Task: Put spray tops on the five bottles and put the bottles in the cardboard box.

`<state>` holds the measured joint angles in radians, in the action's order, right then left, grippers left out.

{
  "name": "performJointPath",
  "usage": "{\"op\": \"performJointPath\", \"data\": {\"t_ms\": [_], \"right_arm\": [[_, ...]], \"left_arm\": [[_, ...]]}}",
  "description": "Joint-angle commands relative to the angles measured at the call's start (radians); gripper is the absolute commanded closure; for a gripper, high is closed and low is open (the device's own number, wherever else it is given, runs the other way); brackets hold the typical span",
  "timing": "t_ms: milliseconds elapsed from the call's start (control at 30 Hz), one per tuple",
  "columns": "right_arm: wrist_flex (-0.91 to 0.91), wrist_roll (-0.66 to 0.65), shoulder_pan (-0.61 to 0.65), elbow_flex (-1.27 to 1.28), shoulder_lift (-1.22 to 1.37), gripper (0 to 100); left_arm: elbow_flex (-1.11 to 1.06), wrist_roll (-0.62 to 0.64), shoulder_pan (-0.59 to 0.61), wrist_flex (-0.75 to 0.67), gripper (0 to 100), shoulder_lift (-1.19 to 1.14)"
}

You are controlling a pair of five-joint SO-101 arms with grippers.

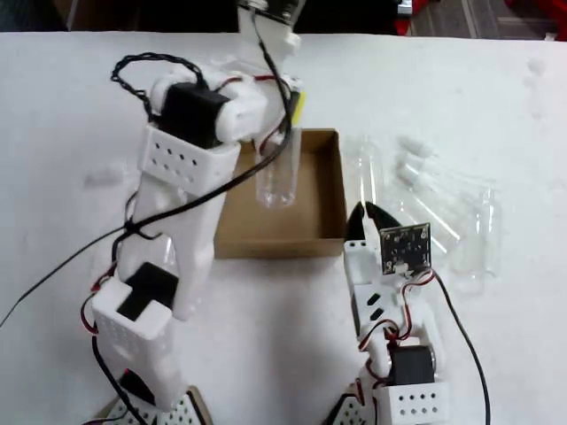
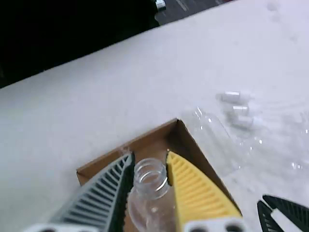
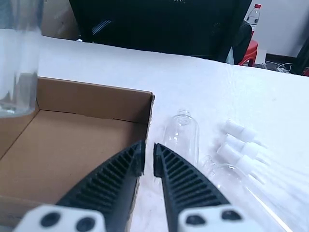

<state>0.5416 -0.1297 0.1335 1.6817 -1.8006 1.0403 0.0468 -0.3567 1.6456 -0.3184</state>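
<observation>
My left gripper is shut on the neck of a clear bottle, which hangs upright with no top over the cardboard box. In the left wrist view the grey and yellow fingers clamp the bottle above the box. My right gripper rests on the table by the box's right wall. Its black fingers stand almost together with nothing between them. More clear bottles and white spray tops lie on the table to the right.
The box has nothing on its floor. One lying bottle and spray tops sit just ahead of my right gripper. The left arm's black cables hang over the box's left side. Bare white table lies in front.
</observation>
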Motion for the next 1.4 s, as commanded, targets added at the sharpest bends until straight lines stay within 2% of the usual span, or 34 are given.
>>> {"op": "performJointPath", "data": {"t_ms": [0,333,533,633,767,833,933,1100,1233,1367], "right_arm": [[-0.024,-0.011,-0.010,0.009,-0.001,98.1],[-0.024,-0.011,-0.010,0.009,-0.001,98.1],[-0.024,-0.011,-0.010,0.009,-0.001,98.1],[-0.024,-0.011,-0.010,0.009,-0.001,98.1],[-0.024,-0.011,-0.010,0.009,-0.001,98.1],[-0.024,-0.011,-0.010,0.009,-0.001,98.1],[-0.024,-0.011,-0.010,0.009,-0.001,98.1],[-0.024,-0.011,-0.010,0.009,-0.001,98.1],[-0.024,-0.011,-0.010,0.009,-0.001,98.1],[-0.024,-0.011,-0.010,0.009,-0.001,98.1]], "left_arm": [[0.043,0.014,-0.051,0.043,97,0.101],[0.034,0.017,-0.070,0.135,97,0.193],[0.021,0.023,-0.076,0.144,97,0.269],[-0.086,0.023,-0.134,0.144,97,0.381],[-0.342,0.015,-0.229,0.112,97,0.581],[-0.479,0.014,-0.214,0.026,97,0.687],[-0.740,0.012,-0.110,-0.195,96,0.832],[-1.289,0.012,0.038,-0.755,96,1.029],[-1.665,0.015,0.074,-1.198,97,1.132],[-1.872,0.014,0.076,-1.450,97,1.145]]}}
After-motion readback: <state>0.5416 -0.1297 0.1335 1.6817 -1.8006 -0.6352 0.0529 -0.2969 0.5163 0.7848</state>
